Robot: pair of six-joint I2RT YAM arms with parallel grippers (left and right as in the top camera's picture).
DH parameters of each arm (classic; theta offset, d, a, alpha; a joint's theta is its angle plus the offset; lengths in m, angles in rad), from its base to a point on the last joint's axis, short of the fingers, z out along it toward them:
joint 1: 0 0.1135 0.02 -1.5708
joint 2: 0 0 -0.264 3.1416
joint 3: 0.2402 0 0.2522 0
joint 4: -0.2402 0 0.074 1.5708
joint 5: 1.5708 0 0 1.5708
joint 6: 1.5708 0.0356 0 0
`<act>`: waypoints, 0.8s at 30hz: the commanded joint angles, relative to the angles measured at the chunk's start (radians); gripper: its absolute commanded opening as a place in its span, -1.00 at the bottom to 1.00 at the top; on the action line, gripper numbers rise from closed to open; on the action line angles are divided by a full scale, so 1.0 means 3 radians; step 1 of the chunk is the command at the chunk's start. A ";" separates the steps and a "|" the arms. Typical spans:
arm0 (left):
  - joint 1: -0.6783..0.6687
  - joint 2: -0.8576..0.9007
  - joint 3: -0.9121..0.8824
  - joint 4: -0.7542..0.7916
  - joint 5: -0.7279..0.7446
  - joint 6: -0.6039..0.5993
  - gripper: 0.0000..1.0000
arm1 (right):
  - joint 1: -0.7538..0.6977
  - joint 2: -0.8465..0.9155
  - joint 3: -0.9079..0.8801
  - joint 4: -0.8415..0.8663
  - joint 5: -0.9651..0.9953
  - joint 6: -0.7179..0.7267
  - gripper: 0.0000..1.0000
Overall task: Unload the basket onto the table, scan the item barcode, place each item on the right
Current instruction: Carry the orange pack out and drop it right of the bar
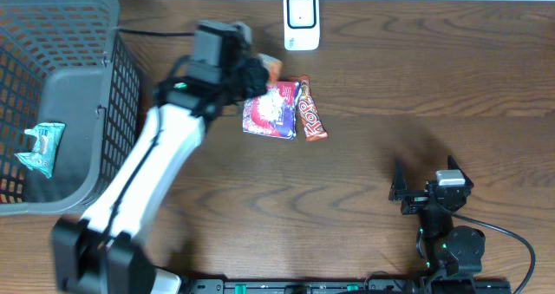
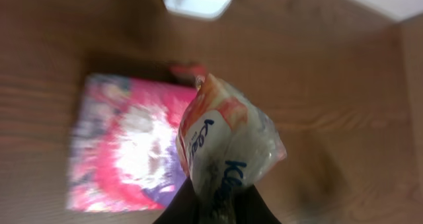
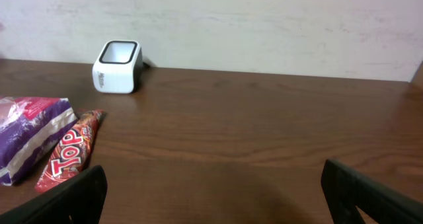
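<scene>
Logged a dark wood surface (image 1: 390, 86) from overhead. Found left claw (image 1: 257, 74) extended toward the far edge, a little left of centre, pinching a tissue pack (image 2: 228, 138) by one end. Traced left arm (image 1: 147, 173), white with black joints, from near-left corner diagonally to the claw. Read the pack as white with an orange-red top and blue lettering, tilted, held above the surface. Blurred in left wrist view; lettering not made out in full. Placed the pack just short of the white scanner (image 1: 301, 21), standing at the far edge near the middle; apart from it, not touching. Cannot tell the face turned to the scanner window. Noted under and just nearward of the pack a pink packet (image 1: 271, 110) lying flat, and just beside its right edge a red Top bar (image 1: 311, 108), both between centre and far edge. Found right claw (image 3: 213, 174) low by the near-right corner, spread wide, nothing between its fingers (image 3: 73, 197). Seen from right wrist view: scanner ahead and to the left, bar and packet nearer, at far left of frame. Marked a dark mesh basket (image 1: 121, 77) at the far-left corner, with a teal packet (image 1: 43, 147) on its grey floor.
</scene>
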 commanded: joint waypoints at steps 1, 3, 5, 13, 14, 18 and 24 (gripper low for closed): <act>-0.0207 0.0242 0.0028 0.0189 -0.0008 -0.0161 -0.85 | 0.0015 -0.0017 -0.0008 -0.0011 0.0005 -0.0013 0.99; -0.0319 0.0367 0.0028 0.0379 -0.0009 -0.0189 -0.85 | 0.0015 -0.0017 -0.0008 -0.0010 0.0005 -0.0013 0.99; -0.0426 0.0492 0.0028 0.0608 -0.0009 -0.0234 -0.85 | 0.0015 -0.0017 -0.0008 -0.0011 0.0005 -0.0013 0.99; -0.0604 0.0764 0.0028 0.0913 -0.0011 -0.0299 0.08 | 0.0015 -0.0017 -0.0008 -0.0011 0.0005 -0.0013 0.99; -0.0594 0.0760 0.0029 0.0913 -0.0009 -0.0300 0.08 | 0.0015 -0.0017 -0.0008 -0.0011 0.0005 -0.0013 0.99; -0.0496 0.0626 0.0029 0.0838 -0.0006 -0.0300 0.13 | 0.0015 -0.0017 -0.0008 -0.0011 0.0005 -0.0013 0.99; -0.0290 0.0154 0.0029 0.0712 -0.0008 -0.0272 0.40 | 0.0015 -0.0017 -0.0008 -0.0011 0.0005 -0.0013 0.99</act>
